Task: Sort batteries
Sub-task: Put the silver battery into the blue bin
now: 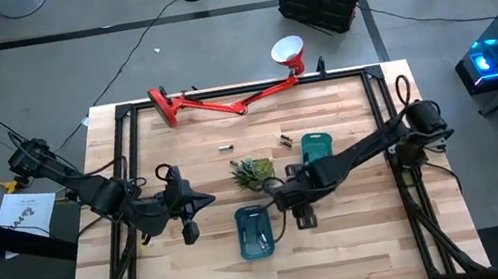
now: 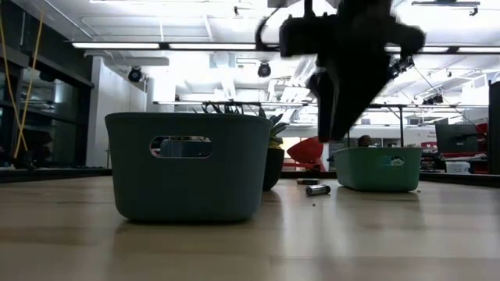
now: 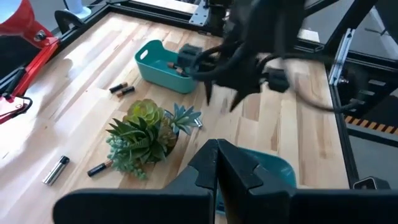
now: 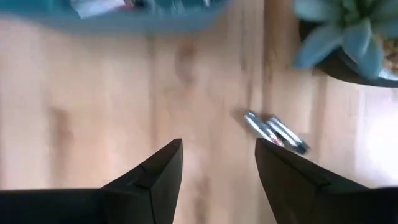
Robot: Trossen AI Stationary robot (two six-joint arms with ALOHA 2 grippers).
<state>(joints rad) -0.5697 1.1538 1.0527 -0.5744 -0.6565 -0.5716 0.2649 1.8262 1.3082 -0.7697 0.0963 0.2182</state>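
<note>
The right gripper (image 1: 274, 192) hangs above the table with its fingers (image 4: 158, 171) spread apart and nothing between them. Just ahead of its fingertips two batteries (image 4: 273, 132) lie side by side on the wood, touching or nearly so, beside the plant (image 1: 252, 171). A teal tray (image 1: 254, 232) sits just beside this gripper, on the near side, with a few batteries (image 1: 260, 240) lying in it. A second teal tray (image 1: 317, 147) stands behind the gripper, partly under the right arm; the left wrist view shows a battery or two inside it. Two dark batteries (image 1: 285, 138) lie close together on the wood just left of that tray, well apart from the gripper. One silvery battery (image 1: 226, 147) lies alone on the far side of the plant, and a dark one (image 3: 99, 168) lies against the plant's edge.

The left gripper (image 1: 207, 201) waits over bare wood, well to the left of the nearer tray, its fingers (image 3: 214, 168) pressed together on nothing. It points toward the plant and the right gripper
</note>
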